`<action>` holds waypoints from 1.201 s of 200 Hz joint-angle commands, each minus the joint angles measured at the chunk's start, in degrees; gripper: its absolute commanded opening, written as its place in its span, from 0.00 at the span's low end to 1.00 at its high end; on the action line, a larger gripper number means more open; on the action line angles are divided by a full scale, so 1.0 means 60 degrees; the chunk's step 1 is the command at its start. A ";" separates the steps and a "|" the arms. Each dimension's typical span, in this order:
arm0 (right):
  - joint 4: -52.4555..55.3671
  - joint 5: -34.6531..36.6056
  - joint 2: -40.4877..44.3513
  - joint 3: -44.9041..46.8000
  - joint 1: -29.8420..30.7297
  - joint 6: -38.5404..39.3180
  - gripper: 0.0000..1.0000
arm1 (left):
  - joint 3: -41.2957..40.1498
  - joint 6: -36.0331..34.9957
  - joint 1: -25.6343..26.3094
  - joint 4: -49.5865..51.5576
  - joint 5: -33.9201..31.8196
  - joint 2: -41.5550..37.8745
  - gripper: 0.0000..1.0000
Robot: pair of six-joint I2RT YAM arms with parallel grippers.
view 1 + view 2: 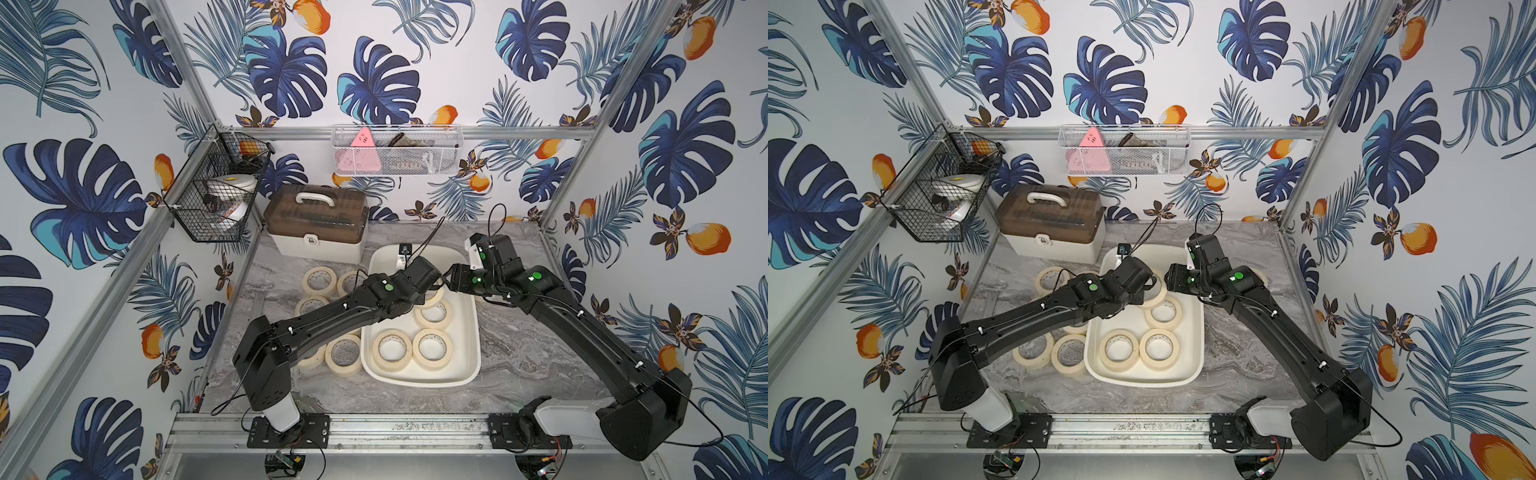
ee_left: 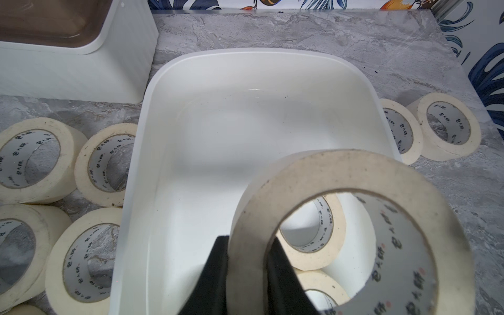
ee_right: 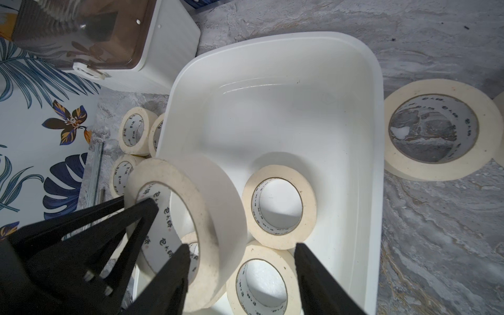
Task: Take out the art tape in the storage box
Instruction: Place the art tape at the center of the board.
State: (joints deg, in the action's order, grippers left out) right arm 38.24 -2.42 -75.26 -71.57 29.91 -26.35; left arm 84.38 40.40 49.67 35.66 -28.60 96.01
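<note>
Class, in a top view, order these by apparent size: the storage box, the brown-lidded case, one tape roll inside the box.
1. storage box, largest.
2. brown-lidded case, though it stands farther back.
3. tape roll, clearly smallest.

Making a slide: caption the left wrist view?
Left gripper pinching one tape roll over the storage box, other rolls on the table.

Walls (image 1: 415,62) papered with blue leaves and orange fruit, framed by aluminium rails (image 1: 519,133). Grey marbled worktop (image 1: 519,353); black wire basket (image 1: 216,195) above its far-left corner, white mesh basket (image 1: 397,151) above its far edge.
</note>
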 commanded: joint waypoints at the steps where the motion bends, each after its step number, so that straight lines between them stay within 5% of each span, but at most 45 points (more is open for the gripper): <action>1: -0.0045 0.0475 -0.0008 0.0032 0.0245 0.0257 0.64 | 0.0189 -0.0070 0.0042 -0.0106 0.0137 0.0024 0.18; 78: 0.0036 0.1737 -0.0756 -0.0110 0.0722 0.0700 0.62 | 0.0437 -0.0057 0.0117 -0.0122 0.0489 -0.0034 0.19; 103: 0.0002 0.1802 -0.0895 -0.0229 0.0730 0.0676 0.46 | 0.0492 -0.0047 0.0130 -0.0031 0.0524 0.0035 0.19; 121: -0.0034 0.1676 -0.1034 -0.0295 0.0733 0.0656 0.23 | 0.0432 -0.0091 0.0136 -0.0065 0.0832 0.0012 0.22; 161: 0.0243 0.1764 -0.1197 -0.0434 0.0727 0.0653 0.00 | -0.0033 -0.0054 0.0133 -0.0589 0.1586 -0.0533 0.42; 211: 0.0897 0.2457 -0.1070 -0.0585 0.0564 0.0893 0.00 | -0.0297 -0.0379 0.0126 -0.1197 0.2871 -0.1283 0.76; 240: 0.1478 0.2897 -0.0930 -0.0657 -0.0013 0.1124 0.00 | -0.0450 -0.0723 0.0115 -0.1274 0.2928 -0.1750 0.87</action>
State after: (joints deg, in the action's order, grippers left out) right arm 43.72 11.29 -81.82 -74.83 32.25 -20.99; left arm 82.35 38.70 50.50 30.00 -12.93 87.48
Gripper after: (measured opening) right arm 0.223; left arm 0.841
